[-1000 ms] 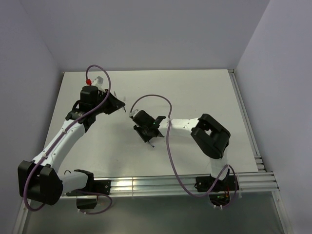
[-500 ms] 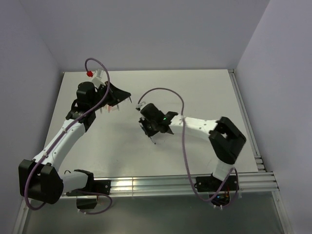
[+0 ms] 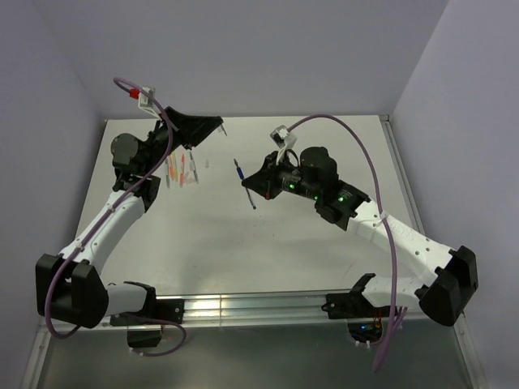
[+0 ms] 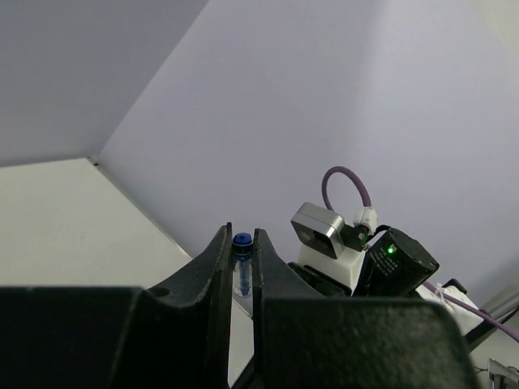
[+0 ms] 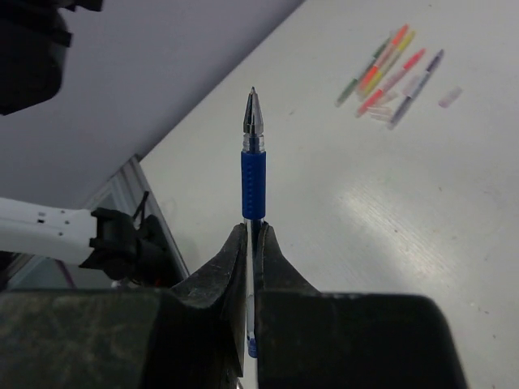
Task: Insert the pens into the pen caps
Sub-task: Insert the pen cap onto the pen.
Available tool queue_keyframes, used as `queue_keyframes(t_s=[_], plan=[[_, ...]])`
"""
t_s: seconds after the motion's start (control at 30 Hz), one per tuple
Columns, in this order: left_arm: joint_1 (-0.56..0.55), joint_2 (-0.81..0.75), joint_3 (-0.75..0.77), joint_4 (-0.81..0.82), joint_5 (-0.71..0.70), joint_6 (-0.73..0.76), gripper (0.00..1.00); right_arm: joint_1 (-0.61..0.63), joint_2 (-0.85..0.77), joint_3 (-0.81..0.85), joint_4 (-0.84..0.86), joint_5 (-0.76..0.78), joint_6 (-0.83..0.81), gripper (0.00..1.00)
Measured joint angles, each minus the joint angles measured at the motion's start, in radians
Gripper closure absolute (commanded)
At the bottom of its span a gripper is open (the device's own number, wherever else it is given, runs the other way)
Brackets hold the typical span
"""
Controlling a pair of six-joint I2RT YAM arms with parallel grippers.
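White table (image 3: 324,243) carries a loose cluster of pens (image 3: 180,172), a small pale cap (image 3: 208,163) just beside them.

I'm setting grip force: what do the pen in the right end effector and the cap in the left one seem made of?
Pen: ribbed blue sleeve looks like matte rubber; the cone tip glints, probably metal. Cap: likely translucent glossy plastic with a solid blue end, though mostly hidden.

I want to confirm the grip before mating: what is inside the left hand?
A clear pen cap with a blue end, pinched in the left hand; its fingers cover the cap's lower part.
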Motion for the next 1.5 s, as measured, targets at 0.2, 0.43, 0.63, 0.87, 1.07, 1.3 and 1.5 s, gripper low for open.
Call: queue_keyframes(t_s=[0.2, 0.43, 0.63, 0.87, 1.07, 1.3, 1.5], plan=[[-0.043, 0.055, 0.063, 0.082, 0.028, -0.018, 1.00, -0.004, -0.021, 0.000, 0.059, -0.095, 0.030, 1.00], [-0.090, 0.070, 0.079, 0.103, 0.071, -0.018, 1.00, -0.018, -0.063, 0.000, 0.082, -0.120, 0.036, 1.00], [-0.129, 0.070, 0.079, 0.102, 0.095, 0.002, 1.00, -0.036, -0.103, -0.001, 0.088, -0.119, 0.037, 1.00], [-0.154, 0.070, 0.078, 0.099, 0.102, 0.014, 1.00, -0.051, -0.120, -0.011, 0.088, -0.114, 0.037, 1.00], [-0.163, 0.070, 0.078, 0.090, 0.101, 0.030, 1.00, -0.063, -0.131, -0.017, 0.088, -0.111, 0.037, 1.00], [-0.165, 0.072, 0.078, 0.077, 0.101, 0.036, 1.00, -0.065, -0.150, -0.017, 0.087, -0.111, 0.037, 1.00], [-0.178, 0.089, 0.078, 0.071, 0.100, 0.040, 1.00, -0.066, -0.154, -0.018, 0.088, -0.108, 0.037, 1.00]])
